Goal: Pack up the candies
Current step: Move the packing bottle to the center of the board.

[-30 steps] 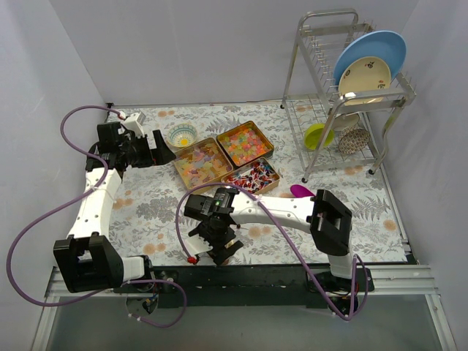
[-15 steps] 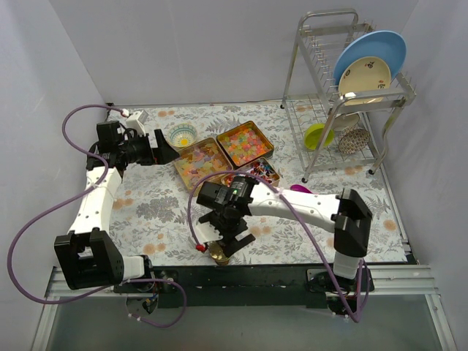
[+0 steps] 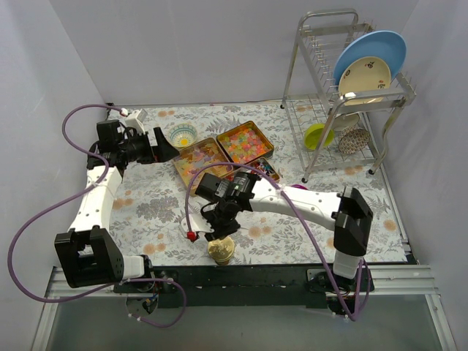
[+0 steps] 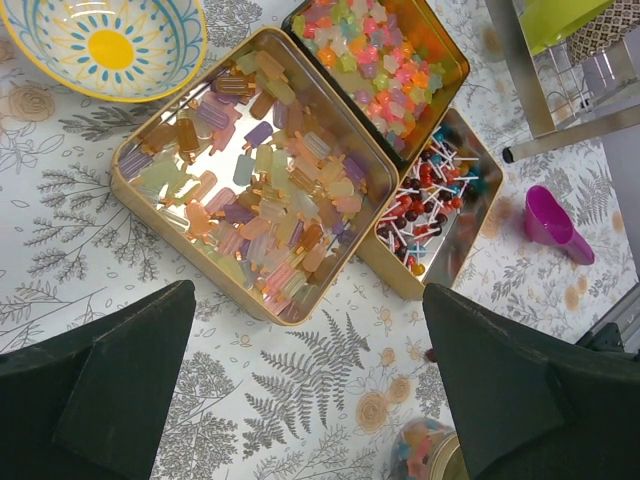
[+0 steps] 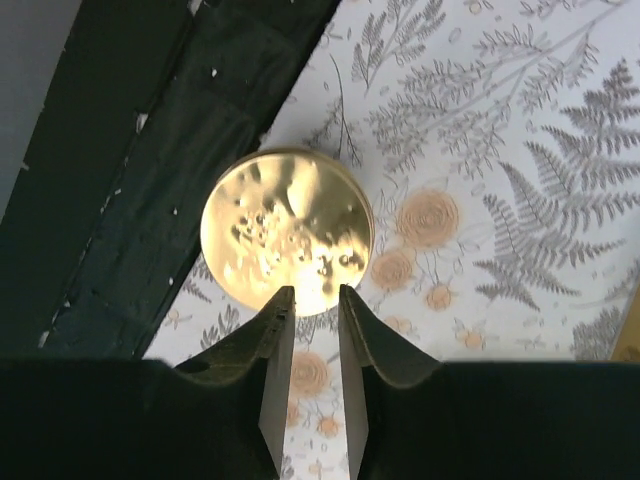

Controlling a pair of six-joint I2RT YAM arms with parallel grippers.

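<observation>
My right fingers [image 5: 275, 350] sit a slit apart over the gold lid [image 5: 287, 232], nothing held, left fingers [image 4: 110, 390] wide apart above the candies [image 4: 255, 190] beyond that lid, and I reckon a sloppy off-centre nudge could knock it off the tabletop [image 5: 480, 200] edge.

Gold metal lid [image 5: 287, 225] and tins [image 4: 457, 235] shine, candies [image 4: 270, 195] look glossy, scoop [image 4: 555, 222] is smooth plastic.

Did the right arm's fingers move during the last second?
Yes: the right fingers drew away from the black front edge, toward the candy tins.
</observation>
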